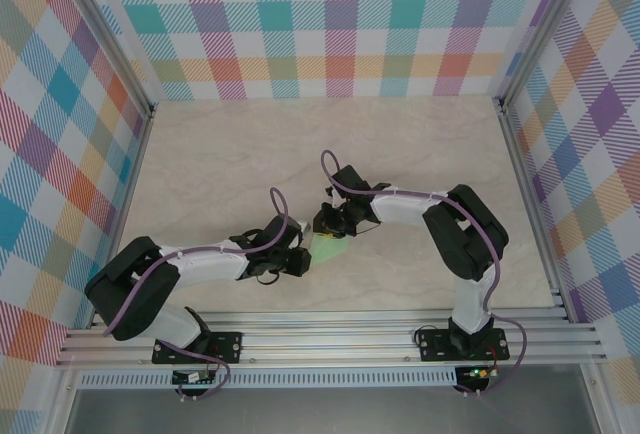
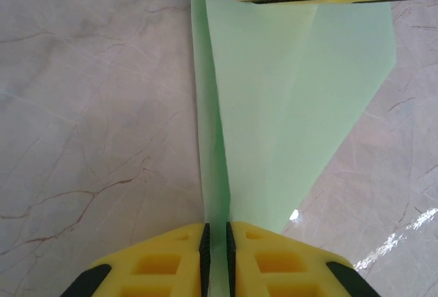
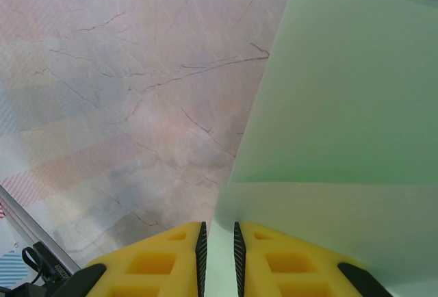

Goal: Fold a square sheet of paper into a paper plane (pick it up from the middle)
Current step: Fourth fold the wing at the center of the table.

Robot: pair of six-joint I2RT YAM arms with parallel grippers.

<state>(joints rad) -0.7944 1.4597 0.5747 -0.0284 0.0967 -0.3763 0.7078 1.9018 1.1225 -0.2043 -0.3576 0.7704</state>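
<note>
While a crease is judged to be under way on the sheet of paper (image 2: 301, 105), the items are entered from left to right.

- Left wall (image 1: 60, 154): checked panel, well apart from the work.
- Left arm (image 1: 190, 269): laid low over the near side of the table (image 1: 220, 154).
- Left gripper (image 2: 217, 234): part open over a raised ridge of the sheet, which is seen running straight away from the pads.
- Sheet of paper: pale green and partly folded, lying between the two grippers over the near middle of the table. Whether its lower tip touches the table cannot be told.
- Right gripper (image 3: 217, 234): part open at the far end of the sheet, with a sliver of green seen between the pads.
- Right arm (image 1: 455, 234): bent at the elbow, just beside the work.
- Right wall (image 1: 590, 134): checked panel, well apart.

Handling: the ridge is best kept taut once both grippers are closed on the sheet. The pull should be matched on both sides so that the thin paper is neither torn nor skewed off its line.

Edges and room: bare table is left beyond the grippers and to both sides. The rail (image 1: 330, 339) at the near edge lies close behind the arms, so any sweep is better directed away from it.
</note>
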